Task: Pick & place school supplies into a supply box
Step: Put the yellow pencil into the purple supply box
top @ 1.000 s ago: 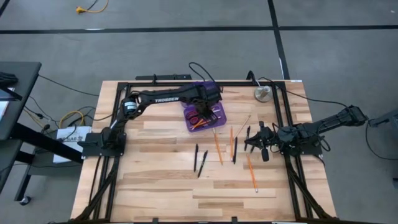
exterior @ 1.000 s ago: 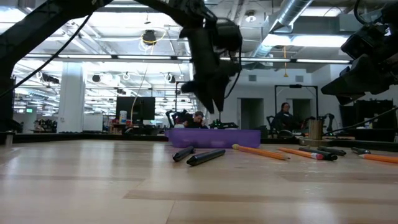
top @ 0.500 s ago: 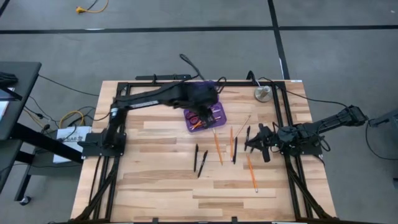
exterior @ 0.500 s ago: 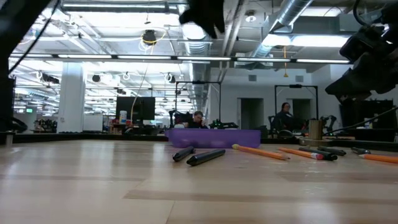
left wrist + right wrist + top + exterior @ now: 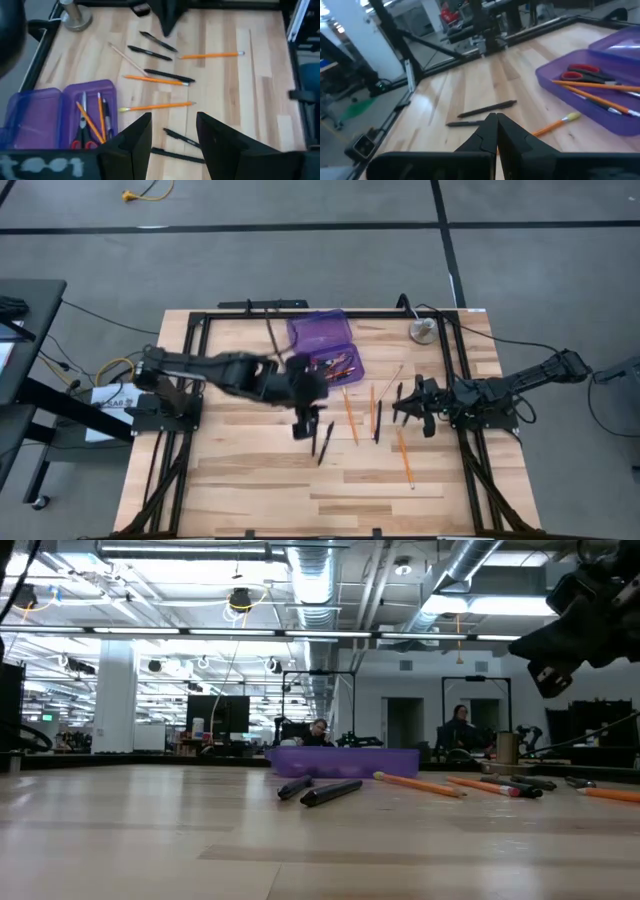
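Left gripper [image 5: 304, 423] has swung off the supply box [image 5: 325, 351] since half a second ago and now hangs over the table's middle, right above the two black pens [image 5: 320, 440]. Its fingers [image 5: 131, 145] are partly open with nothing between them or touching them (wrist view shows bare wood and both pens [image 5: 182, 146] in the gap). Box lies beyond this claw toward the far edge, lid open flat; inside sit red-handled scissors [image 5: 83, 132], a few orange pencils [image 5: 91, 121] and a dark pen. Just beside the claw, toward the right arm, an orange pencil [image 5: 349, 414] lies loose, then another pencil and a pen [image 5: 378, 421], then a further pencil [image 5: 404, 456] nearer the front.

Right gripper [image 5: 418, 408] waits at the table's right edge, fingers pressed together, empty; a short black pen [image 5: 398, 395] is close beside it, not touching. Grey metal disc [image 5: 423, 331] sits in the far right corner, well apart from both claws.
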### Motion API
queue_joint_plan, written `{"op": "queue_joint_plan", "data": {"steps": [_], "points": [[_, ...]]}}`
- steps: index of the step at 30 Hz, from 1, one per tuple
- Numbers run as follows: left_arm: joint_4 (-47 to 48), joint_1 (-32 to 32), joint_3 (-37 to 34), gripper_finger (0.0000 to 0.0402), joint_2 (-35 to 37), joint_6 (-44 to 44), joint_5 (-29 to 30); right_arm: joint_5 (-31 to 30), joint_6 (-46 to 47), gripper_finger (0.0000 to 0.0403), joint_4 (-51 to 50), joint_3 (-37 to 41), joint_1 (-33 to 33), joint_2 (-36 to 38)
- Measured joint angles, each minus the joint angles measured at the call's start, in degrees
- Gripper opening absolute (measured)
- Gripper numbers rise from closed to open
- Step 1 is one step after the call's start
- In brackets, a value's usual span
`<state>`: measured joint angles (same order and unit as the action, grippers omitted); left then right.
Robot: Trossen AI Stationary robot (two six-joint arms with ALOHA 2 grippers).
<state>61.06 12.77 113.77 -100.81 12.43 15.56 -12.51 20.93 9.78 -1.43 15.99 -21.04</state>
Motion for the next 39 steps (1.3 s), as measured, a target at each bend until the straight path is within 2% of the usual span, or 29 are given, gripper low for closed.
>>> {"op": "queue_joint_plan", "data": {"steps": [4,11,14,17,20,26,33,39], "points": [[-17.0,1.8,-22.4,0.0144,9.1,1.2,0.6,0.3,3.4,0.0000,-0.1,0.0,0.1,0.0],[-57.5,2.3,-62.3,0.0144,27.3,3.1,-1.3,2.6,9.5,0.0000,-2.6,-1.5,2.7,-0.4],[-74.2,1.4,-75.3,0.0144,33.1,-0.1,-1.5,1.7,11.8,0.0000,-7.4,-4.8,3.6,-1.5],[-85.9,-0.9,-84.4,0.0144,37.6,-3.1,-2.8,0.2,15.3,0.0000,-14.8,-9.2,3.4,-4.5],[-91.9,-4.3,-89.5,0.0144,40.8,-5.4,-8.3,-0.9,20.4,0.0000,-21.9,-13.7,3.4,-8.7],[-94.7,-9.7,-91.9,0.0144,43.6,-8.2,-17.8,2.2,32.0,0.0006,-26.3,-20.3,5.2,-21.1],[-92.8,-13.4,-91.9,0.0144,43.6,-8.7,-28.0,7.3,48.0,0.0073,-26.4,-25.4,8.0,-37.9],[-92.7,-14.7,-91.9,0.0144,43.6,-12.9,-29.4,12.4,59.6,0.0119,-30.0,-31.5,9.6,-46.5]]}}
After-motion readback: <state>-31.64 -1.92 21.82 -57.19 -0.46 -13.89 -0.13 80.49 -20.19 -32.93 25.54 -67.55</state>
